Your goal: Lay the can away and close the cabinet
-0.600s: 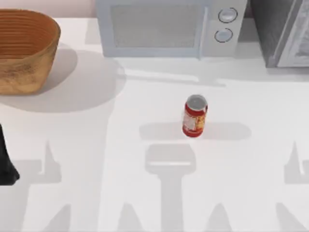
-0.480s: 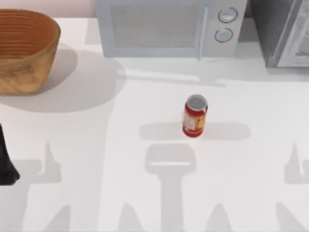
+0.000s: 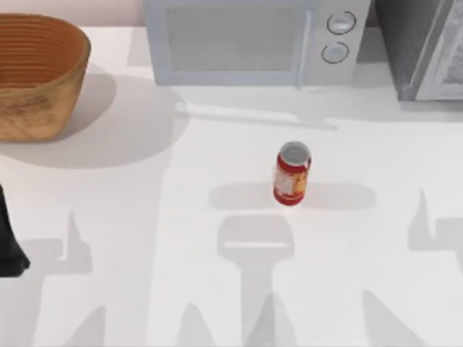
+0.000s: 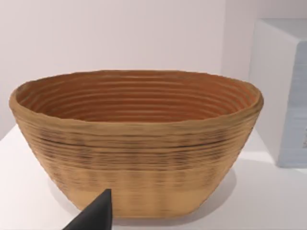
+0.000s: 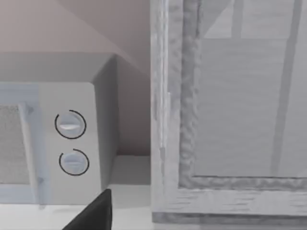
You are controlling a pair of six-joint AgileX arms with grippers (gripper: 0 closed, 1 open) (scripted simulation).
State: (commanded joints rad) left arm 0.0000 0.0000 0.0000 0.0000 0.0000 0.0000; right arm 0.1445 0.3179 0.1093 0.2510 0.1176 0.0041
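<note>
Woven basket (image 4: pixel 139 143) stands upright on the white table (image 4: pixel 268 201), a dark fingertip (image 4: pixel 96 215) before its base, microwave side (image 4: pixel 283 96) beside.

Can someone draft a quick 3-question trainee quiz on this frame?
1. True or false: the can stands upright on the table.
2. What sits at the table's far left? A) wicker basket B) toaster C) kettle
3. Fill in: behind the can, at the table's far edge, stands the ____.

Key: 1 true; 2 A; 3 microwave. The can is untouched, with no claw on it.
</note>
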